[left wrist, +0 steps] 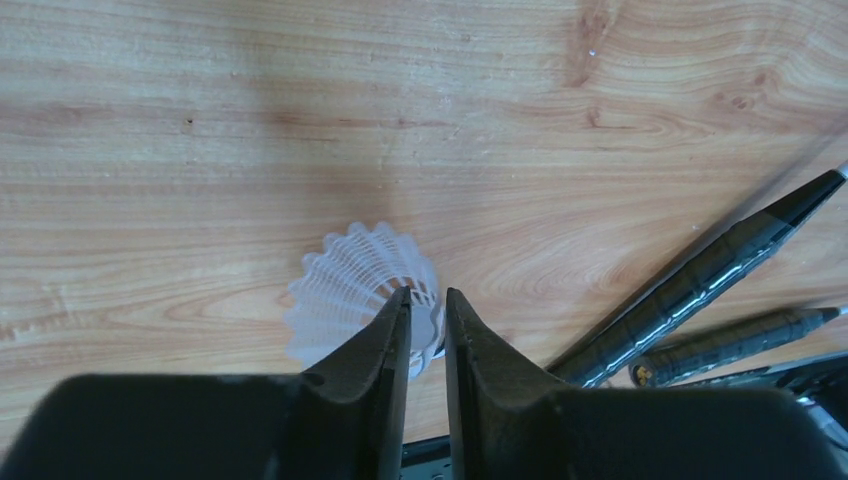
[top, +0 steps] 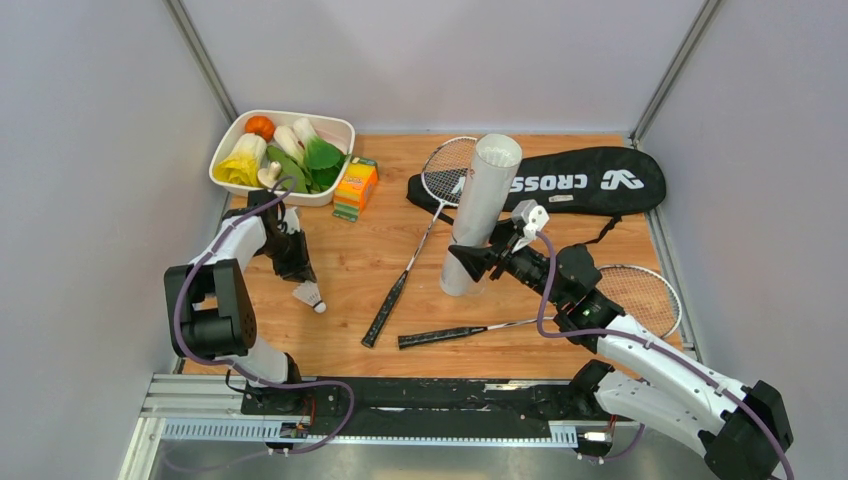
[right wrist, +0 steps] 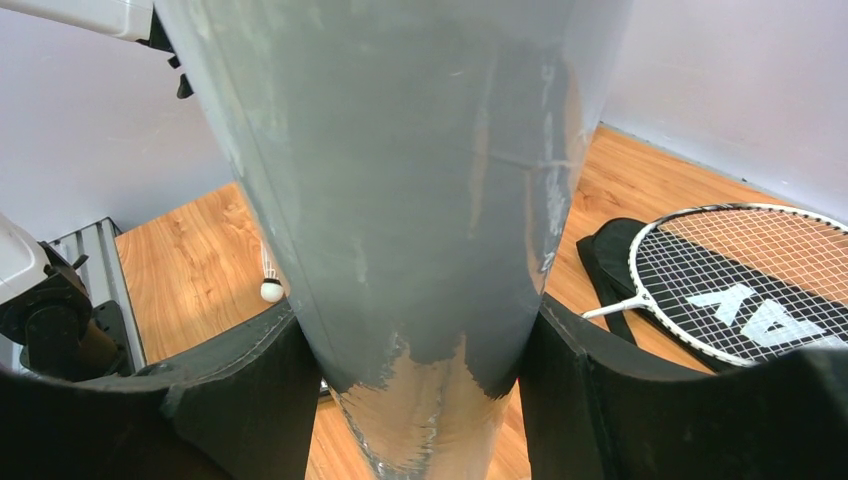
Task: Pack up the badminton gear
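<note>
I clamp the long white tube point(top: 485, 200) in my right gripper point(top: 470, 262) | left gripper point(left wrist: 427, 300), left of tube: near-closed at white feather shuttlecock point(left wrist: 345, 290), hold unclear | risk: rim pinch crushes feathers

Left hand point(left wrist: 427, 297) closing on shuttlecock point(left wrist: 345, 285) rim

Left arm point(top: 232, 262), at 9 o'clock in the top view: white shell links, black joint housings, one purple-grey cable point(top: 178, 300) looping outside the links. Right arm point(top: 660, 362), at 4 o'clock: the same white shells and black joints, a matching purple cable point(top: 540, 295) running along it, a white camera block point(top: 530, 215) at the wrist. Left gripper point(left wrist: 428, 296): two matte black wedge-shaped fingers tapering to narrow tips, set on a black block body. Right gripper point(right wrist: 418, 310): broad black fingers point(right wrist: 240, 400) with smooth, curved inner faces
</note>
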`<control>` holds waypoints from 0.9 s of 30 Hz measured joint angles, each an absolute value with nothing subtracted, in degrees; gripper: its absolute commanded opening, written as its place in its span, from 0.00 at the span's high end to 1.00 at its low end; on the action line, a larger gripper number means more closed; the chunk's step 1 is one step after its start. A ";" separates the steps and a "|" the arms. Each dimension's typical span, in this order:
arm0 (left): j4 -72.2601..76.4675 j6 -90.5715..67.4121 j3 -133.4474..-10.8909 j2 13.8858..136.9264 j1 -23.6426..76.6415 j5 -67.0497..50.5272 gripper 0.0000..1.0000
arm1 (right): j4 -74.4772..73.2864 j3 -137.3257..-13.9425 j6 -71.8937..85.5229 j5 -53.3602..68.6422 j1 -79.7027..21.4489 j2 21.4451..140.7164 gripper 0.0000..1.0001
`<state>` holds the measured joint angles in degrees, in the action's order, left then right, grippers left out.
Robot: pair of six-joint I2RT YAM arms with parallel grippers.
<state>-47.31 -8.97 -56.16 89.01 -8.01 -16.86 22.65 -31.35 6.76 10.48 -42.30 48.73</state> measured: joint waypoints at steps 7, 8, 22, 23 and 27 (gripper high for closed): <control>-47.64 -9.39 -56.18 88.49 -7.99 -17.50 1.00 | 22.61 -31.35 6.70 9.56 -42.30 48.58 0.48; -47.66 -9.43 -56.18 88.16 -7.99 -17.58 1.00 | 22.61 -31.35 6.61 9.41 -42.30 48.60 0.48; -35.48 -20.36 -65.45 65.67 -7.97 -27.11 1.00 | 16.45 -36.16 0.89 8.43 -42.30 56.03 0.47; -34.22 -21.10 -66.04 64.25 -7.97 -27.88 1.00 | 15.46 -37.36 -0.25 8.19 -42.30 56.75 0.46; -30.98 -23.42 -68.10 60.29 -7.27 -30.06 1.00 | 9.80 -44.27 -5.32 6.90 -42.30 60.84 0.46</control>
